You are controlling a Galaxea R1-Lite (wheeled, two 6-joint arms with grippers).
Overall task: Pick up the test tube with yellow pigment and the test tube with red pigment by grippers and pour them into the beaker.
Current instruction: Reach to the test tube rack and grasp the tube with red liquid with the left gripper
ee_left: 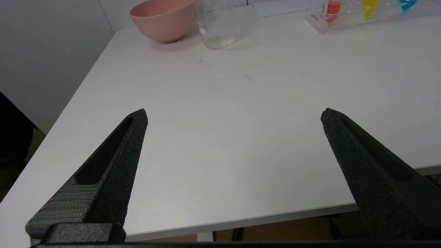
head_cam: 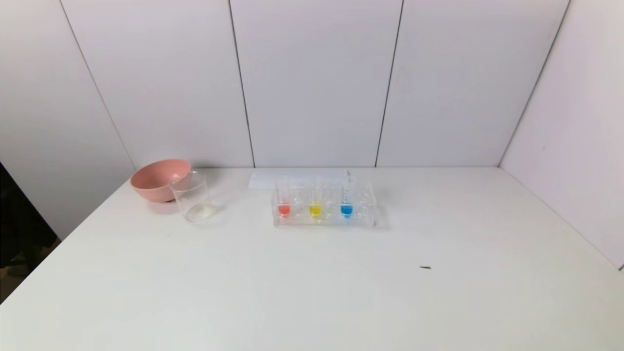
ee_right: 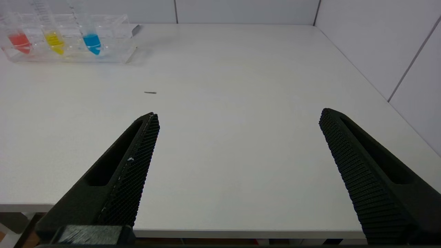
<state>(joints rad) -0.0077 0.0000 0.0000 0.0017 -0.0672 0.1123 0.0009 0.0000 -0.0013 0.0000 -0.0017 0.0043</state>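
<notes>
The test tube with red pigment (head_cam: 283, 204) and the test tube with yellow pigment (head_cam: 315, 204) stand upright in a clear rack (head_cam: 325, 219) at the table's middle back. They also show in the left wrist view (ee_left: 332, 7) (ee_left: 369, 7) and the right wrist view (ee_right: 19, 39) (ee_right: 54, 39). The clear beaker (head_cam: 192, 197) stands left of the rack, next to the pink bowl; it shows in the left wrist view (ee_left: 218, 24). My left gripper (ee_left: 234, 113) is open and empty above the table's near left edge. My right gripper (ee_right: 237, 115) is open and empty above the near right edge. Neither shows in the head view.
A pink bowl (head_cam: 158, 179) sits behind the beaker at the back left. A blue-liquid tube (head_cam: 346, 204) stands in the same rack. A white sheet (head_cam: 297, 178) lies behind the rack. A small dark speck (head_cam: 425, 267) lies on the white table (head_cam: 312, 292). Walls close the back and right.
</notes>
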